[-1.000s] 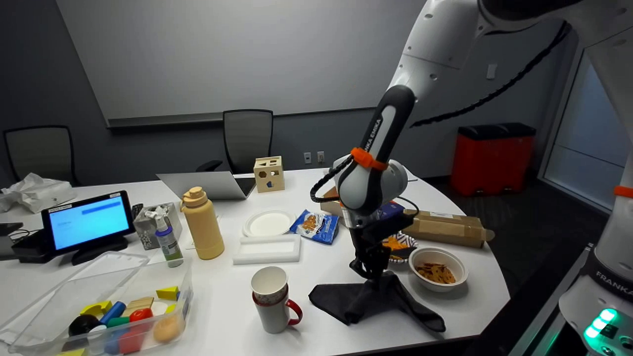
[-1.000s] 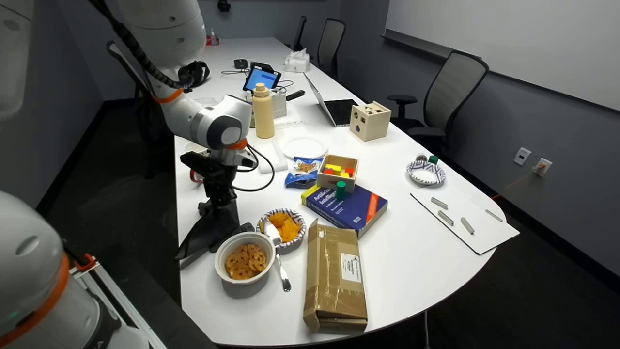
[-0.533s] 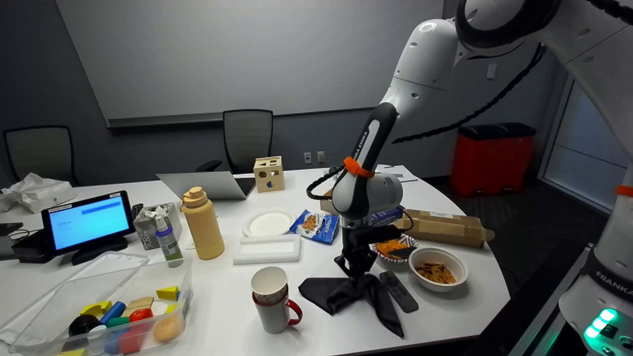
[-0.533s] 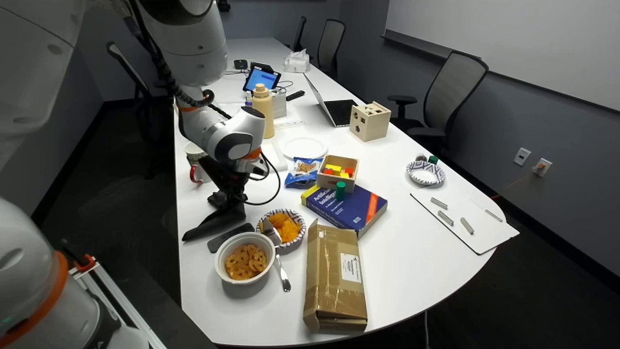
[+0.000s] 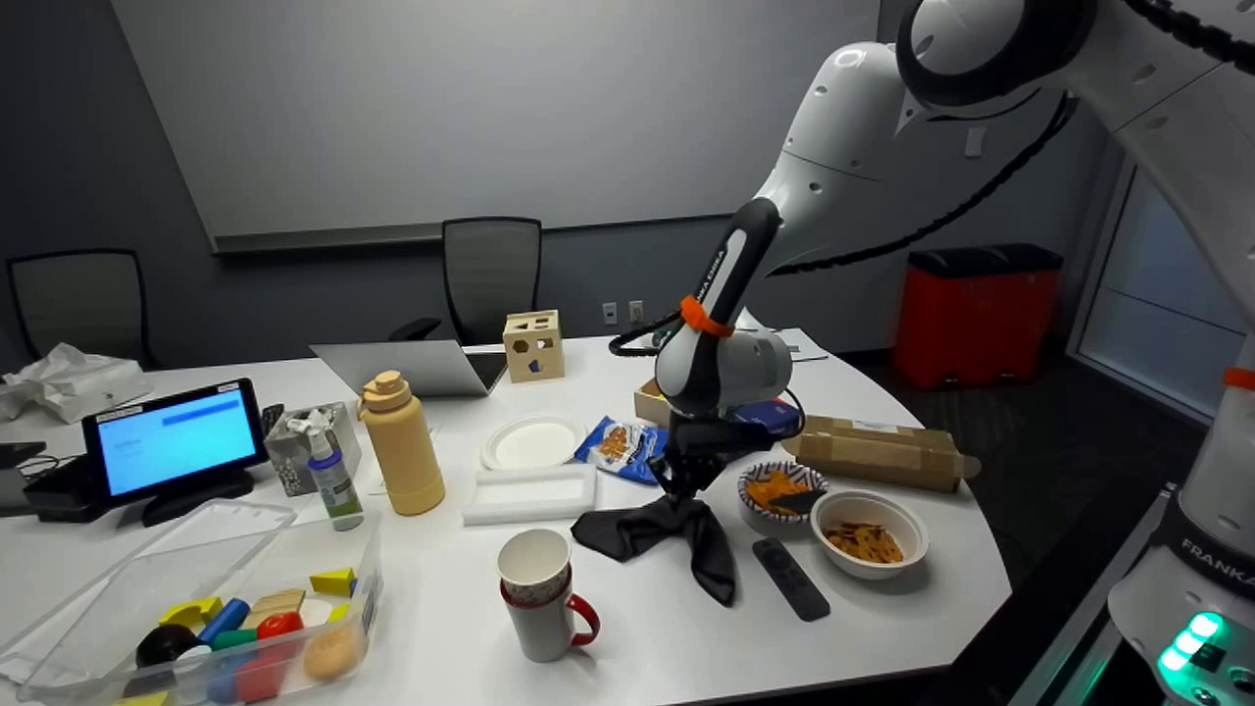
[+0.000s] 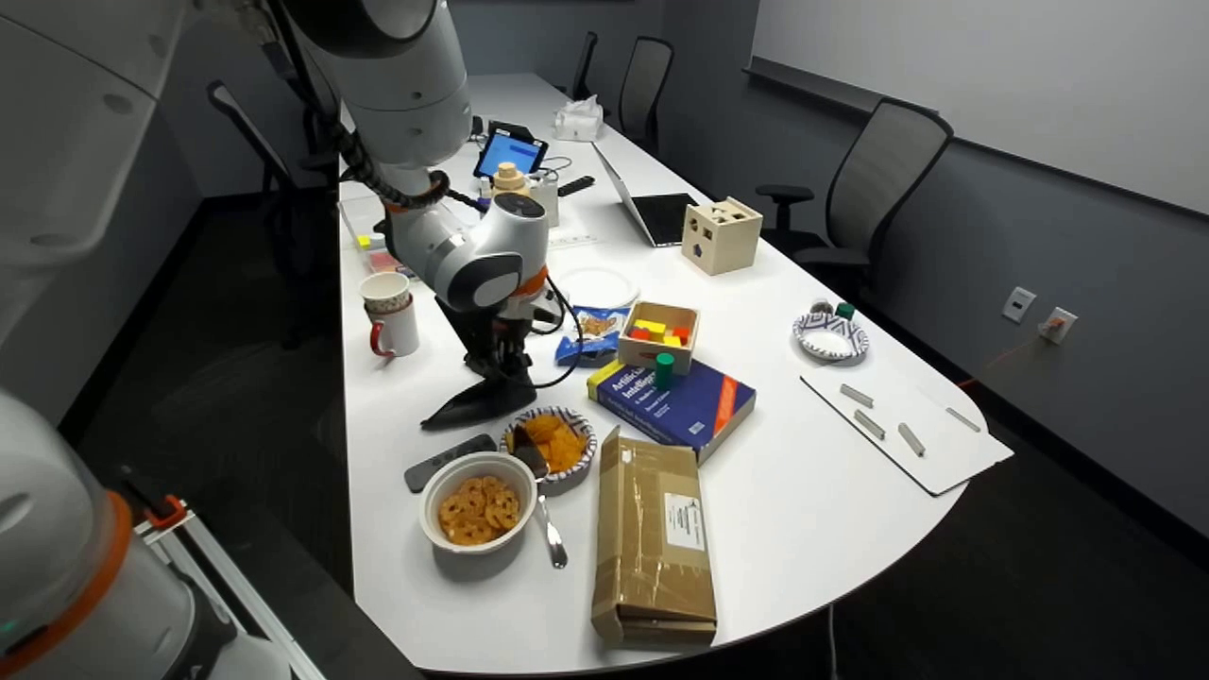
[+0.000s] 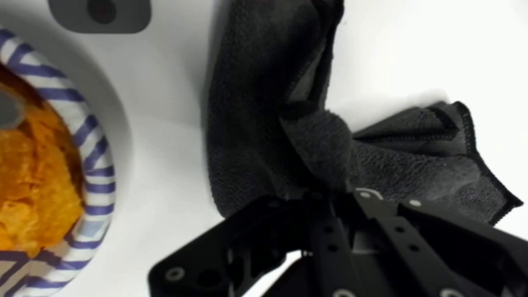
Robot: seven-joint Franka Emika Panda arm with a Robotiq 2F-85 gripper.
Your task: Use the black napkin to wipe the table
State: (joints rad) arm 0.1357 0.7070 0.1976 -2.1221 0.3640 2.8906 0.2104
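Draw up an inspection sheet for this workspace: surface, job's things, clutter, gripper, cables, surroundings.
Surface: white table, crowded; dirt or none, cannot tell.
Job's things: black napkin, bunched, loose ends spread on the table.
Clutter: remote, striped bowl of orange chips, white bowl of snacks, stacked cups, book, cardboard box, and more.
Gripper: shut on the napkin.
Cables: black cable alongside the arm.
Surroundings: whiteboard, red bin, chairs.

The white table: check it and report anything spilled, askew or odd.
In an exterior view, a green block stands on the blue book; it looks misplaced because red and yellow blocks sit inside the nearby tan box. I see no spill on the table.
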